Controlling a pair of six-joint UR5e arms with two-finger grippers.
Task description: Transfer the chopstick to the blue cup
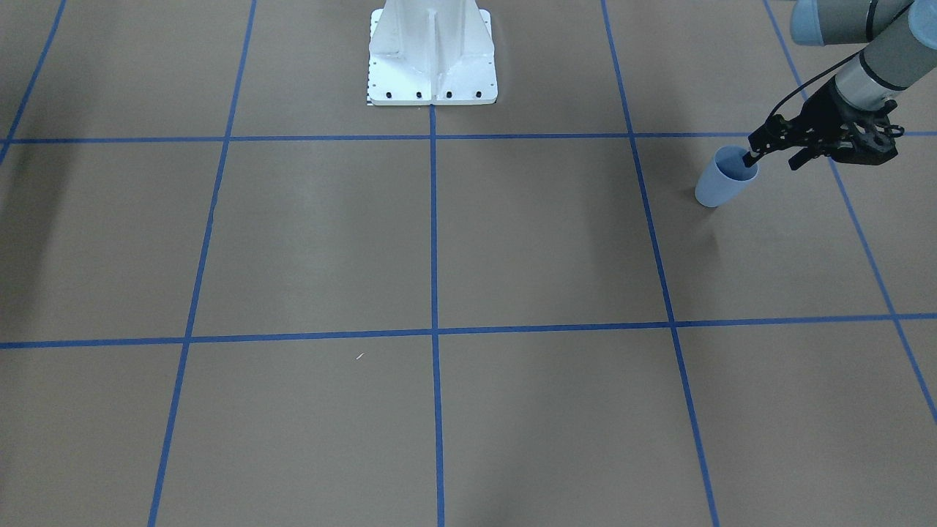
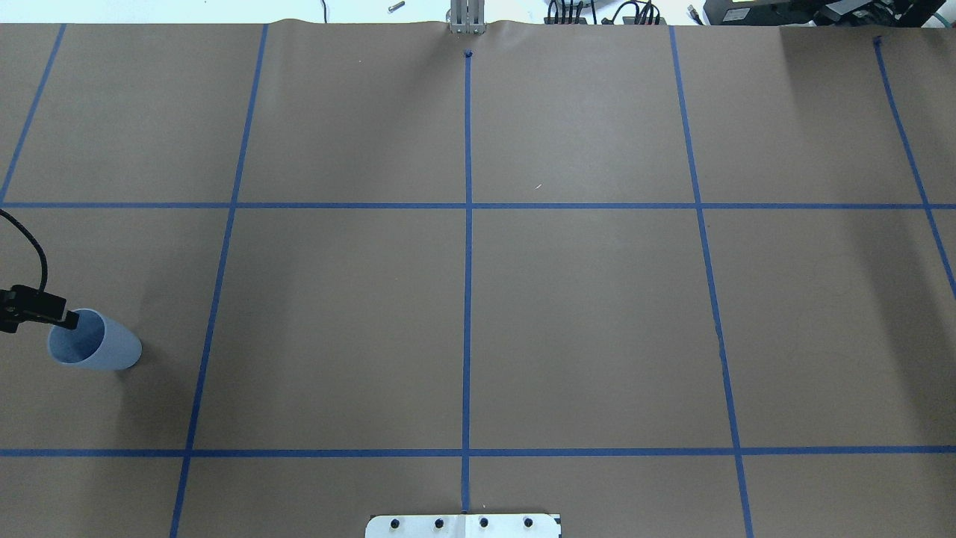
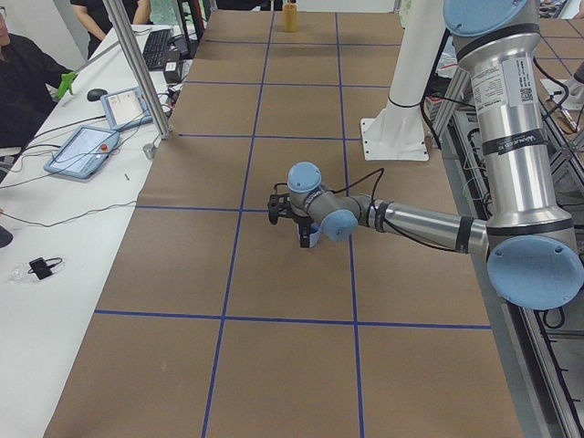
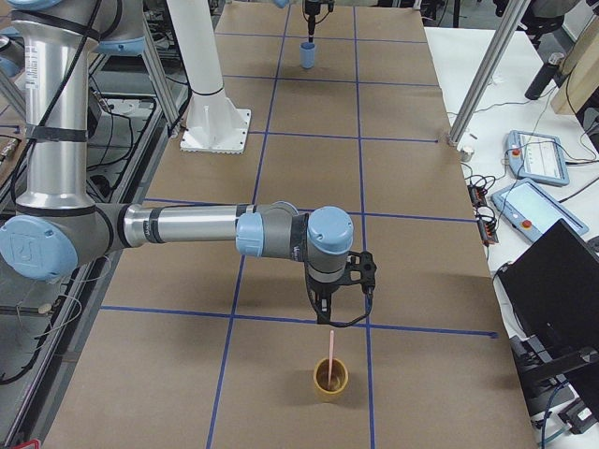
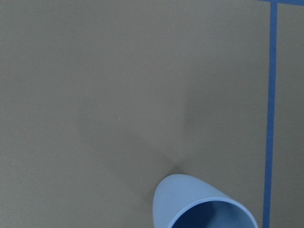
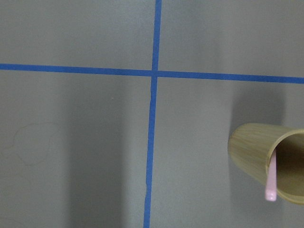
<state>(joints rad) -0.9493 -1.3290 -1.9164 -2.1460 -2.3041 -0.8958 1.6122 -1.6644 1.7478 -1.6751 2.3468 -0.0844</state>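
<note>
The blue cup (image 1: 721,179) stands upright near the table's left end; it also shows in the overhead view (image 2: 97,345), the left wrist view (image 5: 199,204) and the side views (image 3: 314,239) (image 4: 307,53). My left gripper (image 1: 749,155) (image 2: 69,320) points down, its fingertips at the cup's rim with one tip inside, and it is open. One pale pink chopstick (image 4: 330,351) (image 6: 271,175) leans in a tan wooden cup (image 4: 329,379) (image 6: 266,156) near the right end. My right gripper (image 4: 328,313) hovers just above the stick; it is open.
The white robot base (image 1: 432,58) stands at the table's middle rear edge. Blue tape lines grid the brown table. Side benches with tablets (image 3: 87,151) (image 4: 538,154), metal posts (image 3: 137,64) and a seated person (image 3: 23,73) lie beyond the far table edge.
</note>
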